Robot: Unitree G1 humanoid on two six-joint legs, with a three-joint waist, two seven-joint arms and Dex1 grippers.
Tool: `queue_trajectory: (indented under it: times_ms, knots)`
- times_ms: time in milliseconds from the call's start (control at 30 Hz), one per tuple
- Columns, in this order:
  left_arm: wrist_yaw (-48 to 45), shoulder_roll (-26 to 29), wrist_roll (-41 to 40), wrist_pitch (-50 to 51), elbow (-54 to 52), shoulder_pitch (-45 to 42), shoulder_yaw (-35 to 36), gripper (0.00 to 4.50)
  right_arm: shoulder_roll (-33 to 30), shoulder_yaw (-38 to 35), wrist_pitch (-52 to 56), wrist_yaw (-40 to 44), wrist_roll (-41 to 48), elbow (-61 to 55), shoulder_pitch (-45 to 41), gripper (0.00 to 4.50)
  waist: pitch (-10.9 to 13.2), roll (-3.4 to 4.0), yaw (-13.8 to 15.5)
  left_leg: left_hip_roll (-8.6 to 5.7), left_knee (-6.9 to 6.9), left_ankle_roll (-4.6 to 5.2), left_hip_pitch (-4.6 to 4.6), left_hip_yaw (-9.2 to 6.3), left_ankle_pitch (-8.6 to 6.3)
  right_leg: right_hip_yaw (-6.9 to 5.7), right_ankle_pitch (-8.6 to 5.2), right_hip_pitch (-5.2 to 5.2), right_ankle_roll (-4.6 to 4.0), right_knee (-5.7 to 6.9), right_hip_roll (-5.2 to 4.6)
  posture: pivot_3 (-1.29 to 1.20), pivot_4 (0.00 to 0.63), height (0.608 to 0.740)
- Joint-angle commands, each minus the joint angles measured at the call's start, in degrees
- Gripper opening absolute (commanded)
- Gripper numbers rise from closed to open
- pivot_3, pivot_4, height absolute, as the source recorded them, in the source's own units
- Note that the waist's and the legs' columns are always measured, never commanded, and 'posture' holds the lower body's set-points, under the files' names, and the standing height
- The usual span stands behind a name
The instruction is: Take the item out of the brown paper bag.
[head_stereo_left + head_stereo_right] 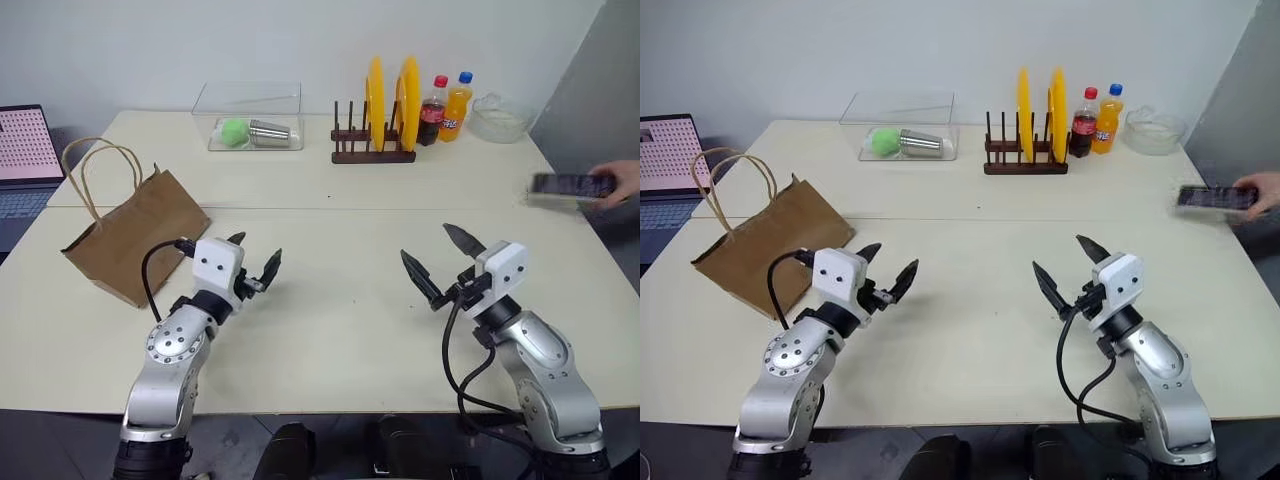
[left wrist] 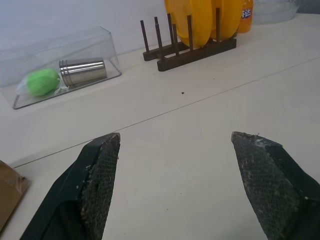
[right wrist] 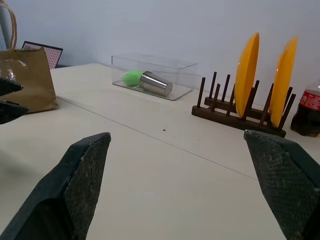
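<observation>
Left gripper [image 1: 255, 258], fingers spread wide and holding nothing, above the cream table [image 1: 340, 330]; brown paper bag [image 1: 135, 235] standing upright just beside it on its outer side, loop handles [image 1: 98, 165] at the top; the item itself cannot be seen. Right gripper [image 1: 440, 262], jaws fully apart and empty, well apart from the bag. Beyond both grippers: clear box [image 1: 250, 118] with green ball [image 1: 234, 131] and steel cup [image 1: 272, 132]; wooden rack with yellow plates [image 1: 390, 100]; cola bottle [image 1: 433, 112]; orange soda bottle [image 1: 457, 107].
</observation>
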Motion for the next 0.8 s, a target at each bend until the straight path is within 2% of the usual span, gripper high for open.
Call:
queue_trajectory:
  times_ms: [33,800]
  knots:
    - [-0.4,0.8,-0.8,-0.4,-2.6,-0.6,0.8,3.73,-0.2,-1.0,-1.1,0.6,1.2,-0.6,-1.0,4.50,0.0,0.00,0.0,0.00,0.00,0.00,0.00,0.00,0.00,0.00,0.00,0.00,0.00,0.00,0.00,0.00,0.150,0.740]
    - [2.9,0.9,4.1,-3.3,-0.2,-1.3,1.2,3.73,-2.3,-0.1,0.2,2.5,2.4,0.1,-1.5,4.50,0.0,0.00,0.0,0.00,0.00,0.00,0.00,0.00,0.00,0.00,0.00,0.00,0.00,0.00,0.00,0.00,0.150,0.740]
